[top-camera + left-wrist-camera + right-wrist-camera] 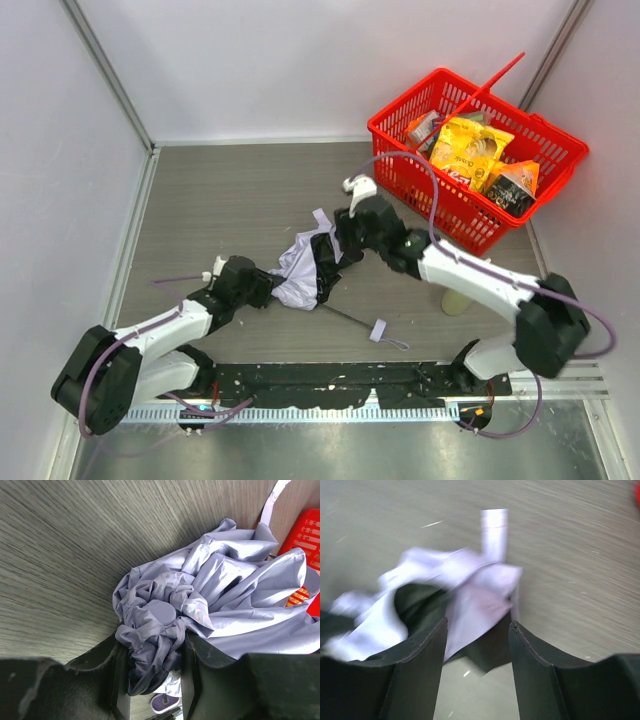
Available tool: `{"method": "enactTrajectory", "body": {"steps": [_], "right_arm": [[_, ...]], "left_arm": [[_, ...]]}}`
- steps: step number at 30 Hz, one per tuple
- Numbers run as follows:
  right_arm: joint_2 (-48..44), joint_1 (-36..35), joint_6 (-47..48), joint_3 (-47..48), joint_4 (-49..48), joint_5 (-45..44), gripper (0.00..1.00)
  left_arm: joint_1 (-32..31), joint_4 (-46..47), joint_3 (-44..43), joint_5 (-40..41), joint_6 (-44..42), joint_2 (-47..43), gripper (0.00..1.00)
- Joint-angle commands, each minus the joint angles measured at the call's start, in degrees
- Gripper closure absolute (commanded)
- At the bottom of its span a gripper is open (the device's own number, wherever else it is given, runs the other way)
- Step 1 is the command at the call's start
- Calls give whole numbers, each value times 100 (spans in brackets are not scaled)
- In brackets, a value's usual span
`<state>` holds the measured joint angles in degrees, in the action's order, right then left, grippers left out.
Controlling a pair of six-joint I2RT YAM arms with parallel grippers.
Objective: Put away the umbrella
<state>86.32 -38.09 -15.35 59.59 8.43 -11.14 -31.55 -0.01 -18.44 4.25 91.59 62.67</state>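
- found umbrella (300,268) crumpled mid-counter (230,190), between both grippers, left of basket (450,215) and not in it.
- saw left gripper (152,655) clamped on bunched fabric at umbrella's near-left end.
- saw right gripper (477,630) at umbrella's far-right side, jaws standing apart, loose fabric lying between them unpinched; wrist view blurred.
- noted thin black shaft (345,316) flat on counter toward near right, pale strap (378,330) at its end.
- noted packets (470,150) inside basket.
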Motion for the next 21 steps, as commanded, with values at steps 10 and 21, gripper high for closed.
{"method": "enactTrajectory", "body": {"steps": [10,21], "right_arm": [[-479,-3423,2922,-1276,-1615,-906,37],[1061,-3601,3828,-730,-2099,-1760,28]], "left_arm": [[-27,-1158,-195,-170,148,552,100],[-18,-1695,-503,-759,254,808,100]]}}
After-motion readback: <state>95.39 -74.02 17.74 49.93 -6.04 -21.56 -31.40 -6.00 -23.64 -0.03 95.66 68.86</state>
